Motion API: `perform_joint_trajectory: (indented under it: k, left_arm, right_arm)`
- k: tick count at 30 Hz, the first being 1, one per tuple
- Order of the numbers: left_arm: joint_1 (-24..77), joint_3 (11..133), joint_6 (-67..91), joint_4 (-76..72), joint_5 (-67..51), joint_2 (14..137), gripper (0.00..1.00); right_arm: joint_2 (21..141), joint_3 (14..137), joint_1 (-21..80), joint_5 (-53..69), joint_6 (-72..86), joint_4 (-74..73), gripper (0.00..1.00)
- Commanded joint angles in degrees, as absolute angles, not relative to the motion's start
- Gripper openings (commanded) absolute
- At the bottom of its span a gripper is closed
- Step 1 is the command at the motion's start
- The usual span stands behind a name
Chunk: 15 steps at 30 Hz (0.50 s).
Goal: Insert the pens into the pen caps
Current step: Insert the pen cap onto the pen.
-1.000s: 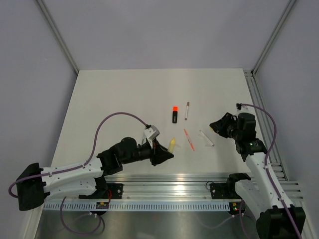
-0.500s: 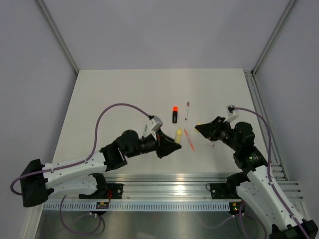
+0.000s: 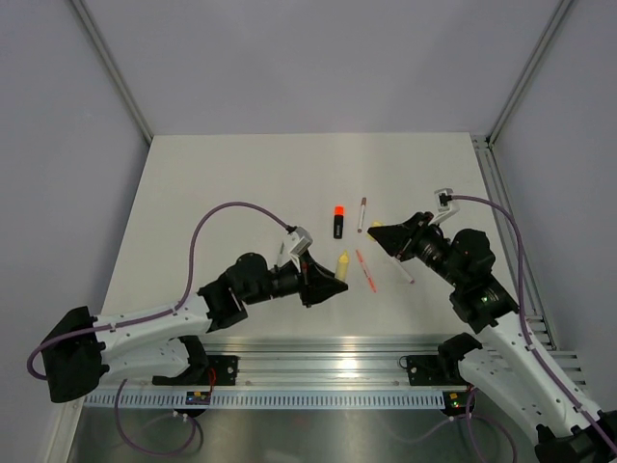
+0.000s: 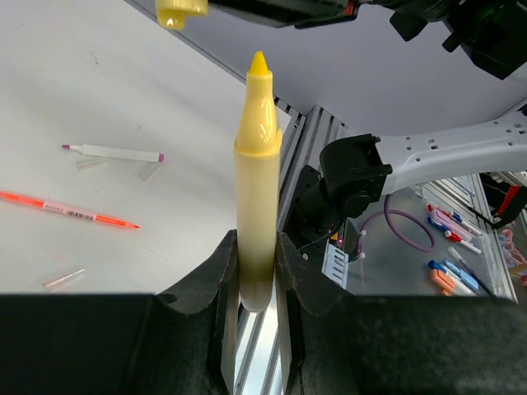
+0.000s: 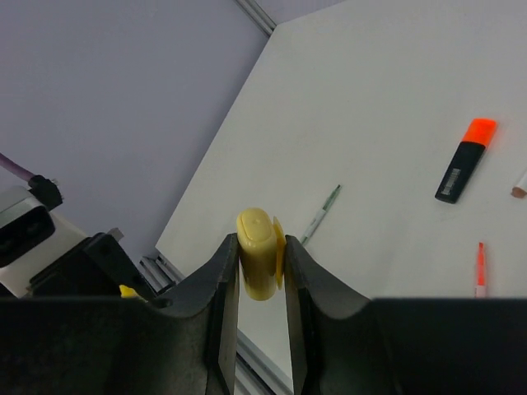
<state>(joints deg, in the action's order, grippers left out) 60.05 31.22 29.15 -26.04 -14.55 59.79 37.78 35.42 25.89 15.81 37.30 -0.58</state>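
Landmark: take the stubby black highlighter [image 3: 338,222], lying mid-bench with its orange end away from the arm bases, as your reference.
Left arm: your left arm reaches on a diagonal from the near-left corner of the bench [image 3: 222,193] toward the middle. Its wrist stops short of the black highlighter, on the side nearer the bases.
Left pincer: the left pincer [image 4: 255,271] is pinching the lower barrel of the pale yellow highlighter [image 4: 257,181]. Both fingers press flat on the barrel.
Pale yellow highlighter: it is lifted off the bench just nearer the bases than the black highlighter. Its bare tip sticks out past the fingers.
Right arm: your right arm rises from the near-right, elbow bent, with its wrist turned in toward the black highlighter's right side.
Right pincer: the right pincer [image 5: 260,247] is clamped on the pale yellow cap [image 5: 258,276], which is held above the bench.
Gap: in the left wrist view, tip and cap are apart.
Grey pen: the grey pen [image 3: 362,214] lies just right of the black highlighter.
Orange-red pen: the orange-red pen [image 3: 364,270] lies right of it, nearer the bases.
White pen: the white pen [image 3: 399,267] lies farther right.
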Motion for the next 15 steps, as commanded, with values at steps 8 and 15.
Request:
perform_joint_trajectory:
  k: [8,15]
  left_arm:
    - [55.99,28.21,41.48,-46.14,-29.61,63.37,0.00]
    - [52.47,27.16,48.77,-55.17,-36.46,66.18,0.00]
  right_arm:
    - [41.21,38.50,26.63,23.37,34.19,10.98,0.11]
    - [41.31,40.43,29.26,27.77,32.52,11.25,0.11]
